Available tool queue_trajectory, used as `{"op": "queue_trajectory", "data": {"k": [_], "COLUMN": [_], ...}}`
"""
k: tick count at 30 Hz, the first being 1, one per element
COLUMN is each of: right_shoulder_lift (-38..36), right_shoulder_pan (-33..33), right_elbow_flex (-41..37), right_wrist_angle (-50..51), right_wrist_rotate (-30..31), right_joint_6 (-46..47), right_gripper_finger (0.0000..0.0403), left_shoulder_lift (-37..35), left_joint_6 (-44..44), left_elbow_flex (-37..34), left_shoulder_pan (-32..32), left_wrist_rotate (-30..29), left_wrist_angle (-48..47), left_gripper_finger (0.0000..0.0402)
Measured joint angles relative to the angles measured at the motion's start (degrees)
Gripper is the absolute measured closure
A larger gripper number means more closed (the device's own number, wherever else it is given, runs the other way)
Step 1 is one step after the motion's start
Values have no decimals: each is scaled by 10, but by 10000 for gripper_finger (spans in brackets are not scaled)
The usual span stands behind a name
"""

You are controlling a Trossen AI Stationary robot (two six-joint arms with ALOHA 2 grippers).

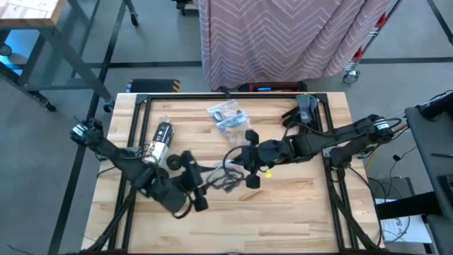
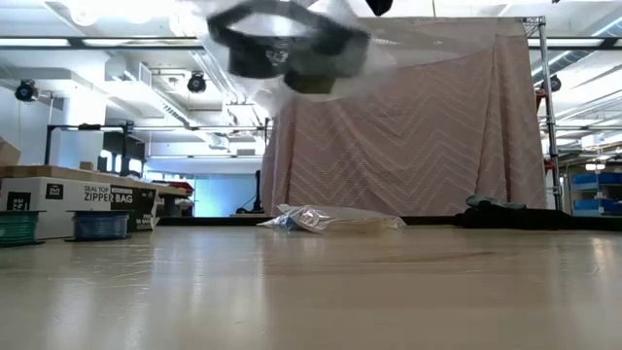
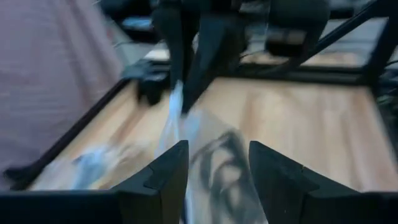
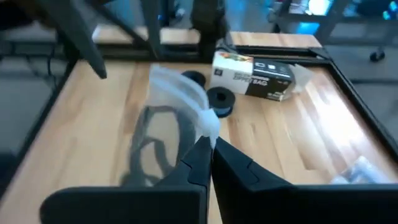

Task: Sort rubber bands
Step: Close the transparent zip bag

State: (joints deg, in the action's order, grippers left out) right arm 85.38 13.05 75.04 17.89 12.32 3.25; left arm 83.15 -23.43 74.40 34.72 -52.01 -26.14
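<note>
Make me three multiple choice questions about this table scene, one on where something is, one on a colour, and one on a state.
1. Where does the zipper bag box lie?
A. on the table's left part
B. by the right edge
C. on the floor

2. What colour are the bands seen in the held clear bag?
A. red
B. black
C. green

3. How is the right pincer?
A. wide open
B. shut on the clear bag
C. out of view

Answers:
1 A, the high view shows it near the left arm.
2 B, dark loops show through the plastic.
3 B, its fingertips pinch the bag's edge.
</note>
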Motion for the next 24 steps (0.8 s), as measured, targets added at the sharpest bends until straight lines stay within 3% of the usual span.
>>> {"op": "queue_trajectory", "data": {"k": [4,17,24], "right_shoulder_lift": [0,0,0], "right_shoulder_pan": [1,1,1], "right_elbow_flex": [-2,-2,-2], "right_wrist_angle": [33,42,41], "right_wrist_rotate": [-7,-23,-23], "right_joint_6": [-48,-77,-78], "right_gripper_finger": [403,403,403], "left_shoulder_lift": [0,20,22], "left_joint_6": [83,190,199], "left_elbow_flex": [-31,-89,-93], "left_shoulder_pan": [-38,-90,-95], "left_wrist_rotate": [70,76,76], "left_wrist_angle": [125,274,277], "left_gripper_finger": [253,306,348]}}
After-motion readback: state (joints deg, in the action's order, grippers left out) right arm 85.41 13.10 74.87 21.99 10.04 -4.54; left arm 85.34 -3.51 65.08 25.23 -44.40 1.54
